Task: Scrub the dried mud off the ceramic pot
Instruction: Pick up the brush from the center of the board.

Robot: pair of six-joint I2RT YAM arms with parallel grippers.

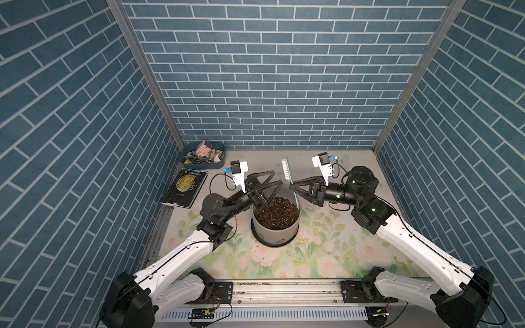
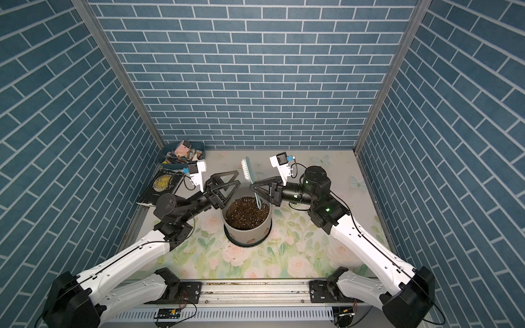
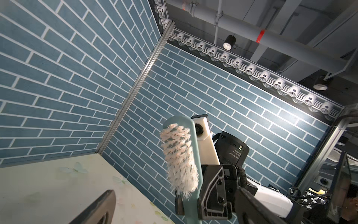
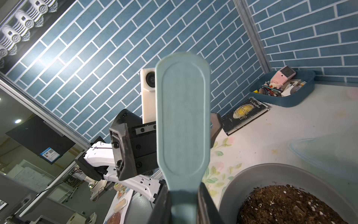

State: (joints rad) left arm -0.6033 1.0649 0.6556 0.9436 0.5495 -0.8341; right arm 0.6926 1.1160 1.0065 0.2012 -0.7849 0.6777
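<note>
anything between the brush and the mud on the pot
No separate object. The brush, in the right gripper, hangs over the far rim of the pot; the mud sits low on its near wall, so the pot itself lies between.

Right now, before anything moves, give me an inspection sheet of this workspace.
Surface: floral table cover, lying flat.
Job's things: ceramic pot upright on black saucer, filled with soil; dried mud blobs low on its near wall.
Clutter: blue tray of oddments and book, far left corner.
Grippers: left gripper open, empty, over the pot's far rim; right gripper shut on brush, bristle head up.
Cables: black cable loops at each wrist.
Surroundings: blue brick-pattern walls on three sides.
</note>
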